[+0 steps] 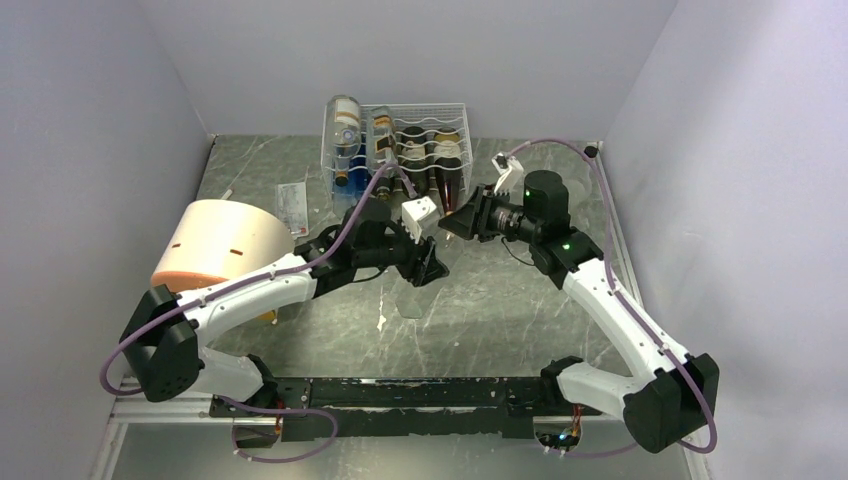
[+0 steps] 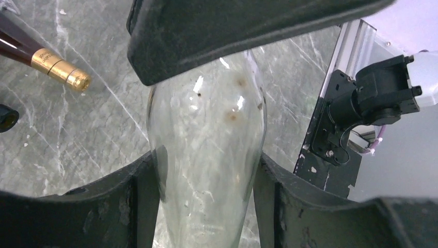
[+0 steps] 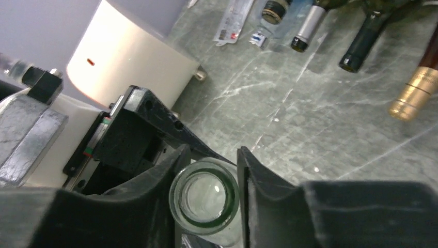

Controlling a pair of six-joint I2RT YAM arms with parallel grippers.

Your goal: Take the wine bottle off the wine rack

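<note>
A clear glass wine bottle (image 2: 206, 119) is held off the table between my two grippers, in front of the white wire wine rack (image 1: 448, 112). My left gripper (image 2: 205, 165) is shut on the bottle's glass body, one finger on each side. My right gripper (image 3: 213, 168) is shut on the bottle's neck, and the open mouth (image 3: 205, 202) shows between its fingers. In the top view the left gripper (image 1: 428, 262) and the right gripper (image 1: 453, 222) meet just in front of the rack, and the clear bottle is hard to make out there.
Several bottles lie in the rack with their necks pointing forward, among them a gold-capped one (image 3: 416, 93) that also shows in the left wrist view (image 2: 59, 68). A cream cylindrical drum (image 1: 215, 245) stands at the left. A paper slip (image 1: 291, 205) lies on the table beside the rack.
</note>
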